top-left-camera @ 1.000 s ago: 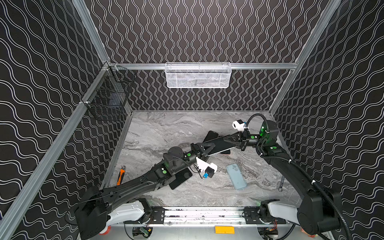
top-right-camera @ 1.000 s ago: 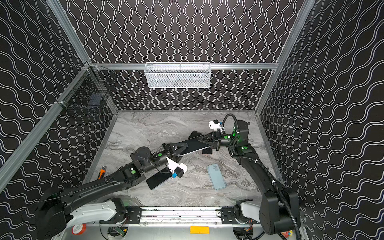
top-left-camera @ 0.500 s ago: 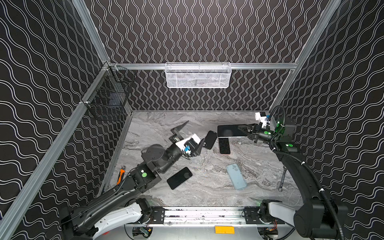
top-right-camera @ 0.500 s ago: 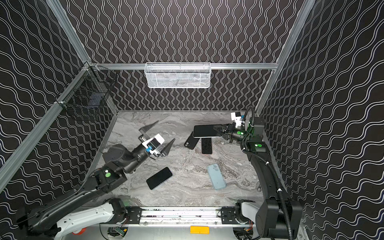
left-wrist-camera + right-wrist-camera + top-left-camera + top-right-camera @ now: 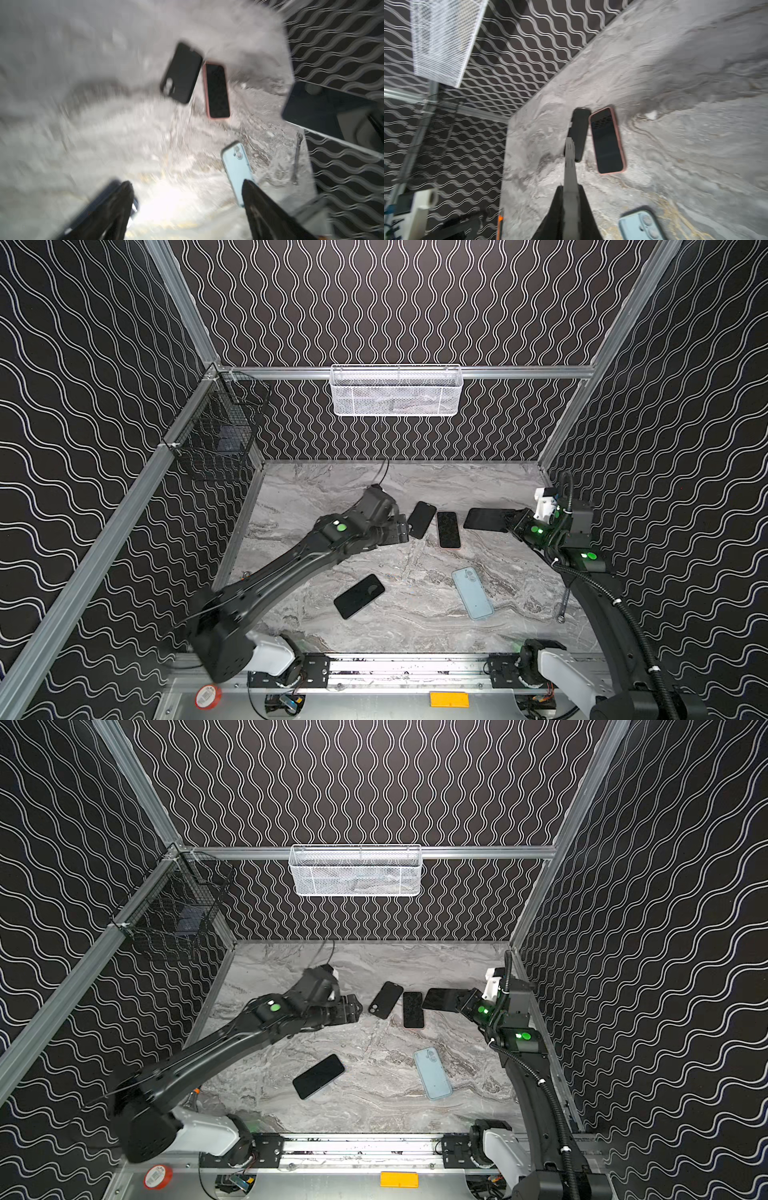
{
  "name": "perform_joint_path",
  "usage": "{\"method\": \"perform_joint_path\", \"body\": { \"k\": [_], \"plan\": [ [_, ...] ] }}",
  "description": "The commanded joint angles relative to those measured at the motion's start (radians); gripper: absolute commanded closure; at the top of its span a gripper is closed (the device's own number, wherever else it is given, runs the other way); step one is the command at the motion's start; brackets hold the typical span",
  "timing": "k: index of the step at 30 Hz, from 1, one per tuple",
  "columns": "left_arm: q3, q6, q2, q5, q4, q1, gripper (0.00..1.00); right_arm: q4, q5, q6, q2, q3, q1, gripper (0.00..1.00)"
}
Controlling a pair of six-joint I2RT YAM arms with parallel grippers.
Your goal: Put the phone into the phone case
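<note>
While our right gripper [image 5: 510, 521] pinches a dark phone [image 5: 484, 519] at the far right, our left gripper [image 5: 401, 528] hangs wide open just left of the black case [image 5: 422, 519].

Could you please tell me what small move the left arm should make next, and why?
Probably ease the open left claw onto the black phone case just ahead of it and grip its near end, since the right claw is shut on a phone held above the table.
</note>
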Motion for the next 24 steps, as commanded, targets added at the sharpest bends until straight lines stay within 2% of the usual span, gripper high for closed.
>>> {"method": "perform_joint_path", "body": {
  "k": [1,5,11,21,24],
  "plan": [
    [0.111,-0.384,0.132,0.080,-0.176,0.004,0.19,0.048,0.058,-0.023,-0.025,-0.030,0.001,1.00],
    [0.326,-0.573,0.354,0.079,-0.409,0.000,0.22,0.063,0.052,-0.019,-0.058,-0.058,0.003,1.00],
    [0.389,-0.743,0.532,0.117,-0.312,-0.002,0.32,0.044,0.034,-0.036,-0.084,-0.061,0.003,1.00],
    [0.531,-0.850,0.701,0.079,-0.244,0.012,0.34,0.045,-0.025,-0.039,-0.113,-0.087,0.002,1.00],
    [0.539,-0.866,0.732,0.079,-0.192,0.028,0.39,0.045,-0.035,-0.047,-0.112,-0.085,0.003,1.00]
  ]
}}
